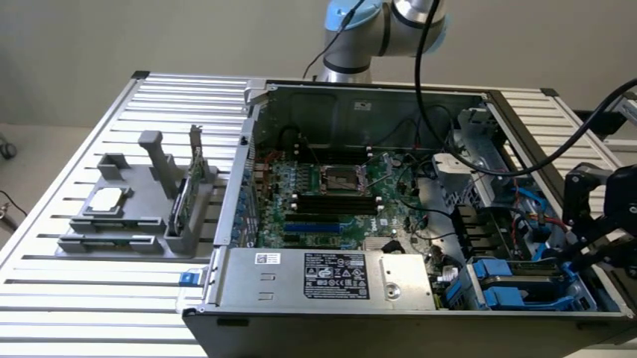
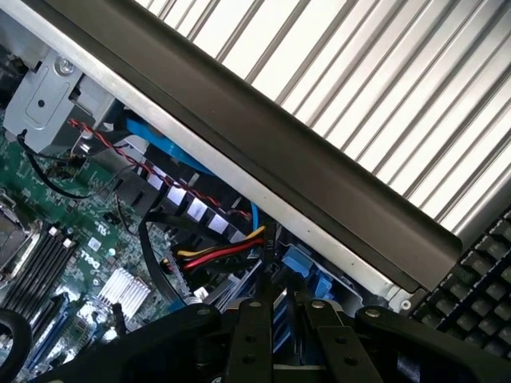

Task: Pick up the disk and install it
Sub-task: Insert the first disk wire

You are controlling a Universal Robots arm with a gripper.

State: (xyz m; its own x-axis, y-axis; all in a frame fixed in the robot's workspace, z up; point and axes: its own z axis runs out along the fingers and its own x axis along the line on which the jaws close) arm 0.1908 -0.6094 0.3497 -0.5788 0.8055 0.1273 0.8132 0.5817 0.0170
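ribbed metal table (image 1: pixel 70 298) under open pc case (image 1: pixel 398 332), beige wall (image 1: pixel 149 37) behind case. wrist view has keyboard (image 2: pixel 483 279) beside case; gripper (image 2: pixel 281 309) state unclear

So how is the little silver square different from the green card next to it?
The silver chip lies flat, while the green card stands up on its edge. The silver chip is square and shiny grey; the green card is long, thin and green. Both sit in the grey holder on the slatted table, outside the computer case.
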